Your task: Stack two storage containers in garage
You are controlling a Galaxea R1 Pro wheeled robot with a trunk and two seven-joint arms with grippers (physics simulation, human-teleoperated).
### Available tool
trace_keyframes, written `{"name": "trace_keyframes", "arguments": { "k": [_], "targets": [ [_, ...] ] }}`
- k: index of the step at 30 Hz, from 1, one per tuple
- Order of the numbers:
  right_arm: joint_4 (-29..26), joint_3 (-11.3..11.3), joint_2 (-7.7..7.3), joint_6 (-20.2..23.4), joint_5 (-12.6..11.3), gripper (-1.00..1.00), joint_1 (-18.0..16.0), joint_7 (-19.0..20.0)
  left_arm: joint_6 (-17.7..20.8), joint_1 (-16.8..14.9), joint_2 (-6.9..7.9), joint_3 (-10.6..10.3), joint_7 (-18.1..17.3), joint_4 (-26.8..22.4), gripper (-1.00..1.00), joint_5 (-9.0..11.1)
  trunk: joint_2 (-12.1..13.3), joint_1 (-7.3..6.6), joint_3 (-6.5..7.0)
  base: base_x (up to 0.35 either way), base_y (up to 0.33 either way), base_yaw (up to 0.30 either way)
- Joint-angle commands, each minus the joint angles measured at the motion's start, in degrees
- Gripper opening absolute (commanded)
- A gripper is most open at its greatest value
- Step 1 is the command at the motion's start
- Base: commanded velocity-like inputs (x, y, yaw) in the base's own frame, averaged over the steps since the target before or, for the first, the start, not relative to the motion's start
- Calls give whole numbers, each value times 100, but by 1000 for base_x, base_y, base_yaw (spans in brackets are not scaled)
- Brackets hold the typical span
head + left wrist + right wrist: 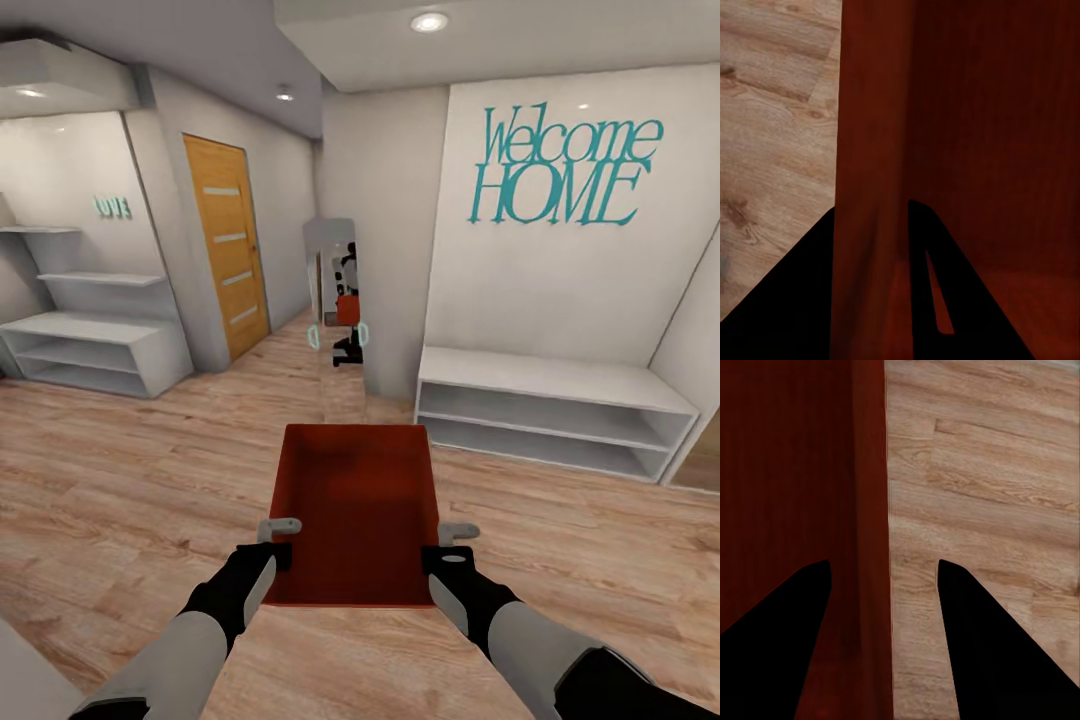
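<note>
One orange-red lidless storage container (pixel 355 500) hangs level in front of me above the light wood-plank flooring, between both arms. My left gripper (pixel 280 545) is shut on its left side wall near the closer end. My right gripper (pixel 445 548) is open astride the right side wall opposite. In the left wrist view the dark fingers straddle the ribbed red wall (pixel 870 112), with my gripper (pixel 870 206) across it. The right wrist view has my gripper (pixel 883 562) astride the container's wall (pixel 870 472). The bin is empty inside. The garage is out of view.
I face a hallway. A tall mirror (pixel 335 300) straight ahead reflects me and the bin. A low white shelf bench (pixel 555 400) stands right under a "Welcome HOME" wall. White shelving (pixel 90 350) sits left, beside an orange wooden door (pixel 228 250). Open plank floor (pixel 130 480) lies around me.
</note>
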Motion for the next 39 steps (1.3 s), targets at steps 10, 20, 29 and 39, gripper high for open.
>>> {"name": "trace_keyframes", "arguments": {
  "k": [10,20,29,39],
  "targets": [
    [-163,-135,-2,26,61,-100,-10,-2,33,0,74,-3,18,56,-100,-19,-13,7,-13,323,0,18],
    [-163,-135,-5,24,61,-100,-10,-7,33,0,74,-3,18,56,-100,-19,-13,7,-13,323,0,137],
    [-163,-135,2,26,61,-100,-10,-7,33,0,74,-3,18,56,-100,-19,-13,7,-13,323,0,269],
    [-163,-135,0,26,61,-100,-10,-7,33,0,74,-3,18,56,-100,-19,-13,7,-13,323,0,186]
  ]
}}
